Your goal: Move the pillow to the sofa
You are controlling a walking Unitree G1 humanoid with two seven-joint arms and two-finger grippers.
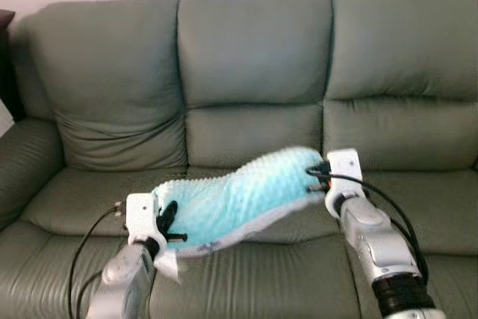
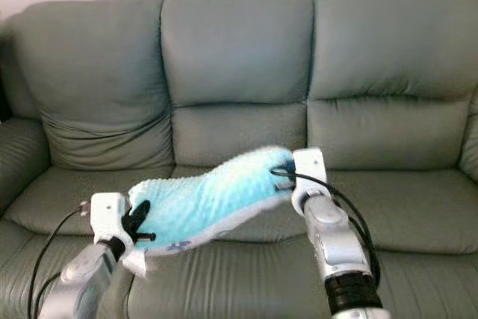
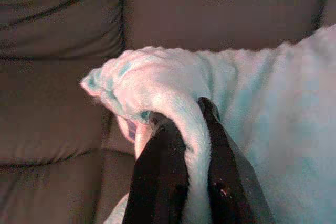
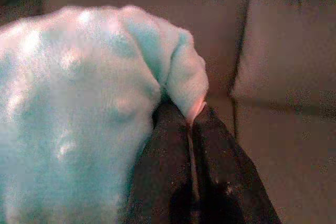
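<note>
1. While both arms reach forward, the fluffy light-blue pillow (image 1: 239,196) hangs in the air between them, above the middle seat cushion (image 1: 246,203) of the grey-green three-seat sofa (image 1: 254,57); I judge it is not resting on the seat, though contact underneath is hard to rule out.
2. Left gripper (image 1: 169,223): fingers pinched onto the pillow's lower left corner; in the left wrist view the black fingers (image 3: 163,177) squeeze a fold of the plush fabric between them.
3. Right gripper (image 1: 320,177): clamped on the pillow's upper right corner; in the right wrist view the fingertips (image 4: 170,129) close together on a bunched edge.
4. Key relation: the pillow's long axis runs side to side between the grippers, roughly parallel to the sofa's front, tilted so the right end is higher and nearer the backrest (image 1: 254,42) and the left end is lower and nearer the seat's front edge.
5. The sofa seat lies directly below and just ahead of the pillow, so the coming move looks like a short lowering.
6. Neither arm is clearly nearer the target; the left end is closer to the cushion surface, so it would likely touch first.
7. Judgement: carry is nearly done, placing and release remain.
8. Risk: uneven release could let the pillow slide off the front edge.
</note>
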